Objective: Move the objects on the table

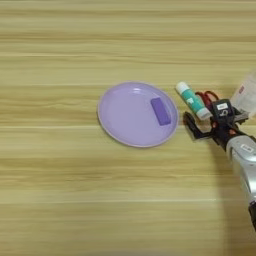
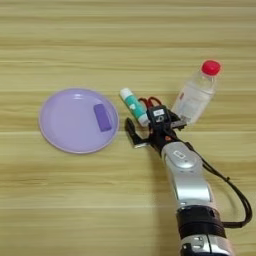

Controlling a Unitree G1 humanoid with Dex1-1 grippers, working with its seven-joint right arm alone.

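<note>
A short teal-and-white tube lies slanted on the light wooden table, just right of a purple plate. A clear bottle with a red cap and a white label leans to the upper right; the left eye view cuts it off at its right edge. My right gripper sits low between the two, open. Its left black finger curves out beside the tube's near end, and the other finger reaches toward the bottle's base. Nothing is clamped.
The purple plate holds a small purple block. Something red with loops lies behind the gripper, between tube and bottle. My silver forearm and a black cable come in from the bottom right.
</note>
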